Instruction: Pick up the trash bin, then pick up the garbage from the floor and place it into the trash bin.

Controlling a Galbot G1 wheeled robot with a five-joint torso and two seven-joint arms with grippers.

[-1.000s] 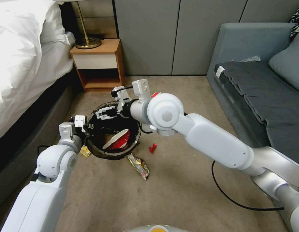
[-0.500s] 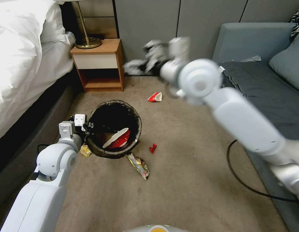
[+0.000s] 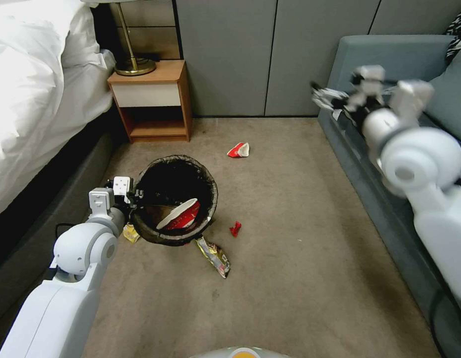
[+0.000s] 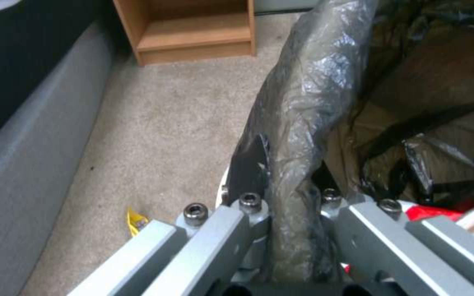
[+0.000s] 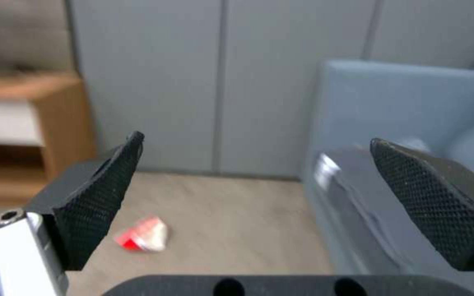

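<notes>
The trash bin [image 3: 211,185], lined with a dark bag, is low over the floor [image 3: 290,248] at centre-left. My left gripper [image 3: 135,199] is shut on its near-left rim; the left wrist view has the fingers [image 4: 251,164] clamped on the bag-covered rim [image 4: 303,123]. A red-and-white cup [image 3: 180,215] lies inside. Garbage on the carpet: a crushed red-and-white cup [image 3: 238,149] [image 5: 142,239], a red scrap [image 3: 235,228], a yellow wrapper [image 3: 214,256] and a yellow piece [image 3: 131,232] [image 4: 136,220]. My right gripper [image 3: 325,97] [image 5: 258,142] is raised by the sofa, open and holding nothing.
A bed [image 3: 36,99] runs along the left, with a wooden nightstand [image 3: 150,97] and lamp at the back. A grey sofa [image 3: 389,129] lines the right side. Grey cabinet doors [image 3: 250,54] close the back. Bare carpet lies between bin and sofa.
My right arm has swung up from over the bin and across to the right, towards the sofa, gripper open. The left arm and the bin have stayed put.
</notes>
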